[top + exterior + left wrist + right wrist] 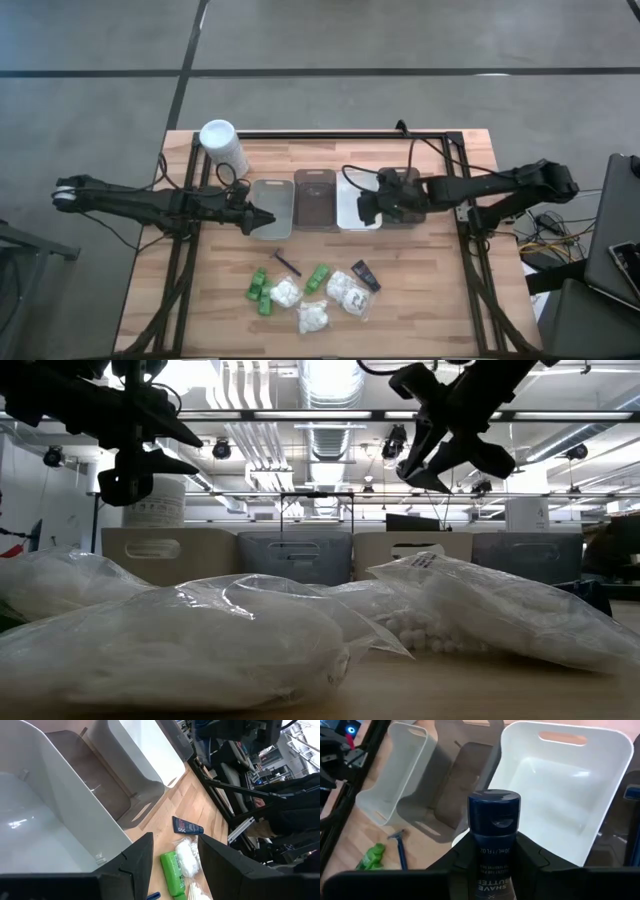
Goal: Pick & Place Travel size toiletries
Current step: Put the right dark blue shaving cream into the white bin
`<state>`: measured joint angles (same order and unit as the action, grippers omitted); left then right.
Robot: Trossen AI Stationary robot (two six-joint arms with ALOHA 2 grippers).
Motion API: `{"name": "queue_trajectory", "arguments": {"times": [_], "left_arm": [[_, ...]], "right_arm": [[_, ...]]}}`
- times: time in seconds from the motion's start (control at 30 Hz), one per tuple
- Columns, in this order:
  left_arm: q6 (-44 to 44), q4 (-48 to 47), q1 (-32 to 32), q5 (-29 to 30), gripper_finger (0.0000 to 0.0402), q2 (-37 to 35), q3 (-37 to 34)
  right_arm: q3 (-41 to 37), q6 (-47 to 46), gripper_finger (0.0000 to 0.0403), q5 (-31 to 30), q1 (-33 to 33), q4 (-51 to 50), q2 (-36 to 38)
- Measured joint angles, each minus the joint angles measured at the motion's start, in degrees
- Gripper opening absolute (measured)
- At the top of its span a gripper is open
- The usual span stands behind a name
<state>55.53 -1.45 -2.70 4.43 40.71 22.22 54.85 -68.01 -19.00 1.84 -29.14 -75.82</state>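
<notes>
In the right wrist view the right gripper (492, 857) is clamped on a dark blue shave butter tube (493, 837); its cap faces the camera and the lower part of its label is cut off by the frame's bottom edge. Behind it, in the upper right of that frame, lies the white tray (600, 790). From above, the same gripper (366, 206) sits right of centre over the white tray (350, 212), but the tube itself is hidden under the arm there.

The left gripper (262, 217) points at the light grey tray (280, 200) just left of centre in the high view. In the left wrist view its fingers (137, 862) stand apart with nothing between them; past them show a green bottle (173, 867), a white packet (186, 859) touching it, and a black tube (186, 827) on the wood.

The remaining toiletries lie in the lower middle of the high view: green bottles (260, 292), white packets (314, 316), a razor (287, 263) and the black tube (364, 274). Their labels are too small to read. A dark tray (315, 198) sits between the light grey and white ones; a fourth tray is mostly covered by the right arm. A tall white container (224, 146) stands at upper left of the table (430, 300).

In the low view, crinkled packets (200, 635) fill the foreground and hide the table behind them.
</notes>
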Motion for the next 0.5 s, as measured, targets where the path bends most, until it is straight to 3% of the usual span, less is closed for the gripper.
{"name": "queue_trajectory", "arguments": {"times": [0.5], "left_arm": [[0.0,0.1,0.0,-0.2,0.0161,0.0,0.0]], "right_arm": [[0.0,-7.3,0.0084,1.1,-0.4,-0.4,1.1]]}}
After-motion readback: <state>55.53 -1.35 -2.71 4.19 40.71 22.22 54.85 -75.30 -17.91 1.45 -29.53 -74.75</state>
